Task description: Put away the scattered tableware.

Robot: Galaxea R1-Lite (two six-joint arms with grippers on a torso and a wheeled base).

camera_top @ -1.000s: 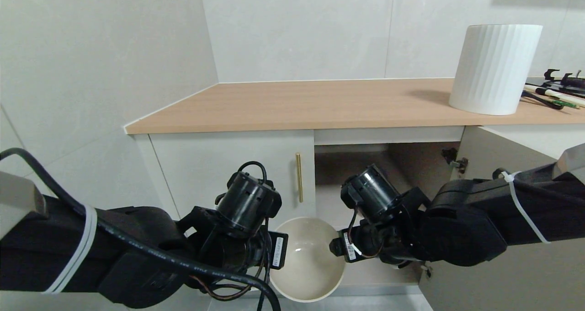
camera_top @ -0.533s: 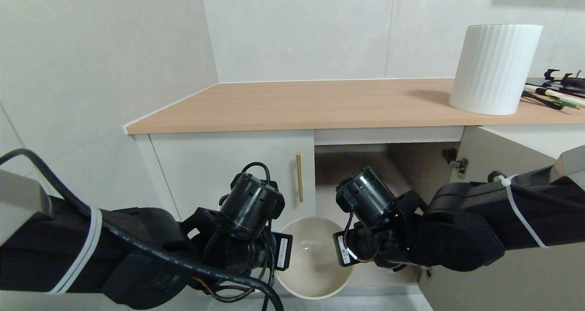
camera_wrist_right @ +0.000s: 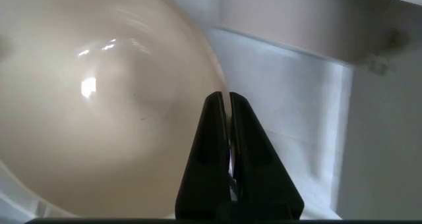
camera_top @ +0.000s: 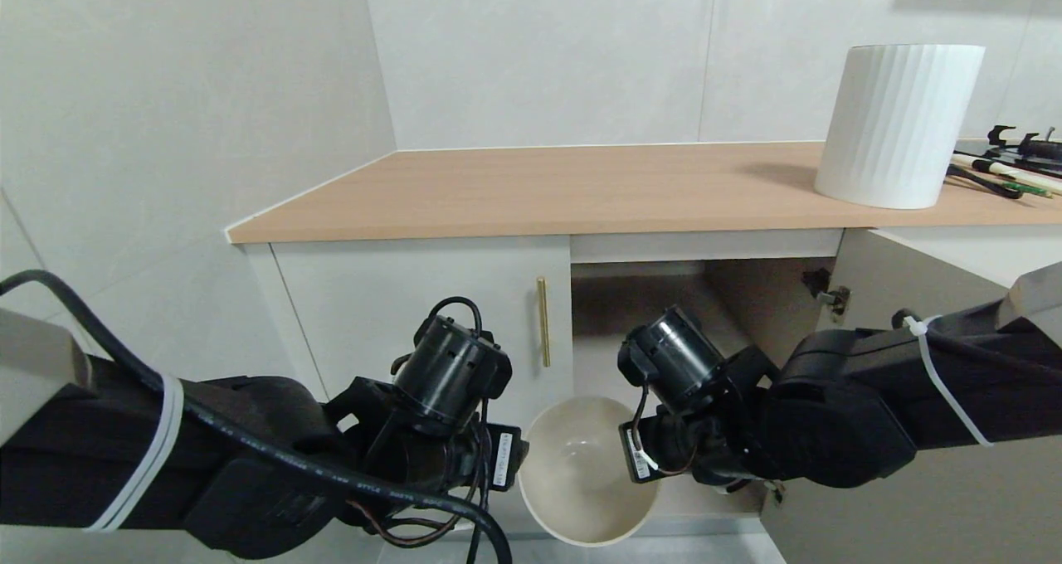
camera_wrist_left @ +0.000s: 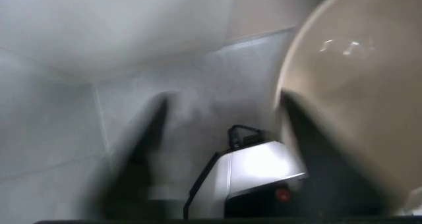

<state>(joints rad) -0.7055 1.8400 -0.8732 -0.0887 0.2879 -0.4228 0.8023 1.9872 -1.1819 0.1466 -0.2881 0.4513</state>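
Our right claw (camera_wrist_right: 227, 104) is pressed onto the rim of the cream bowl (camera_wrist_right: 105, 99), one finger inside and one outside. The whole bowl hangs from this thin edge grip in the air before the open cupboard (camera_top: 655, 299), below the table (camera_top: 581, 187). Our left claw (camera_wrist_left: 223, 104) is spread wide just beside the bowl, holding nothing. We judge the main risk to be the smooth rim pivoting or slipping between the pads if we swing quickly, so that we drop the bowl. We could also knock it against the brass handle (camera_top: 543, 322) of the closed door or the cupboard's frame on the way in, or brush it with the left claw.
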